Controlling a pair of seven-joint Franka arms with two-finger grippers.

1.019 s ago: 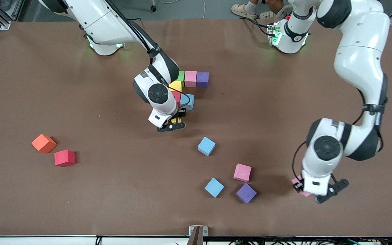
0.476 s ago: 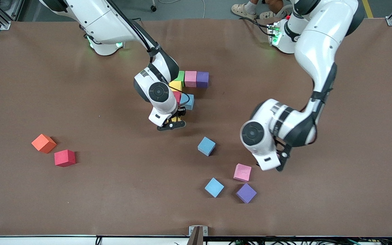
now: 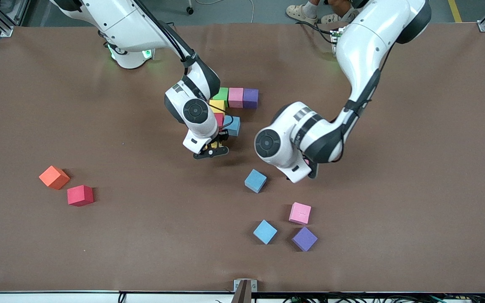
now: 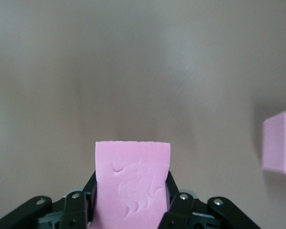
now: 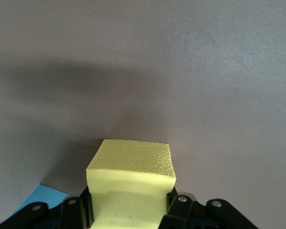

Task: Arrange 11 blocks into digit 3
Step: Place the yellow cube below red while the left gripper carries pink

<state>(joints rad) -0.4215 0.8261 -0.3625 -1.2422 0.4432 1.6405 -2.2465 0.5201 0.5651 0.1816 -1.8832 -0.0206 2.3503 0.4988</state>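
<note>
The partial figure is a row of green point(image 3: 224, 92), pink point(image 3: 235, 97) and purple point(image 3: 250, 98) blocks, with yellow point(image 3: 217, 105), red point(image 3: 219, 119) and light blue point(image 3: 233, 125) blocks below. My right gripper point(image 3: 211, 150) is shut on a yellow block point(image 5: 131, 183), low over the table beside that light blue block point(image 5: 38, 199). My left gripper point(image 3: 306, 168) is shut on a pink block point(image 4: 132, 179) over bare table beside a loose light blue block point(image 3: 255, 180). Pink point(image 3: 300, 213), light blue point(image 3: 265, 231), purple point(image 3: 304, 238) and red point(image 3: 80, 195) blocks lie loose.
An orange cube point(image 3: 54, 177) lies beside the loose red block toward the right arm's end. The left arm's elbow and forearm point(image 3: 305, 134) hang over the table's middle, close to the figure. Another pink block point(image 4: 280, 142) shows at the edge of the left wrist view.
My left arm has swung from the left arm's end of the table to the middle, carrying the pink block. My right gripper has crept slightly toward the figure with the yellow block.
</note>
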